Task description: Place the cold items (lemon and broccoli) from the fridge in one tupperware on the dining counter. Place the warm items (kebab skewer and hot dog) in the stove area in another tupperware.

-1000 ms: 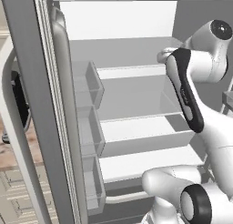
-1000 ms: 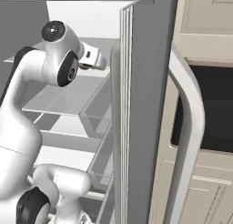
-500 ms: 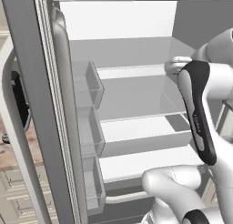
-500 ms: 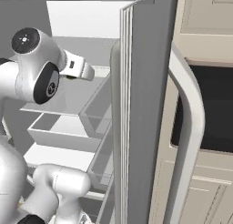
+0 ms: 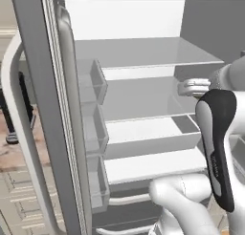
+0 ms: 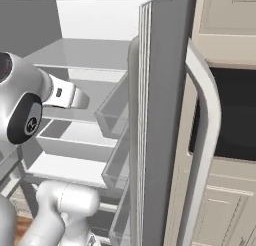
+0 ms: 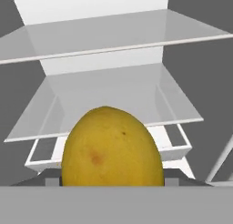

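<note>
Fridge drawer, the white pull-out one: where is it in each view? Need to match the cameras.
Left base view: drawer centre-right, below the middle of the picture, left of the arm's dark link.
Right base view: drawer lower left, under the arm's white wrist.
Hand view: drawer low, its white rim showing on both sides of the lemon.
Shared landmark: the glass shelf directly above it.

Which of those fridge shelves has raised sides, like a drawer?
The lowest of the three, the white tray shelf. The upper shelf and middle shelf are flat grey panes without walls.
</note>
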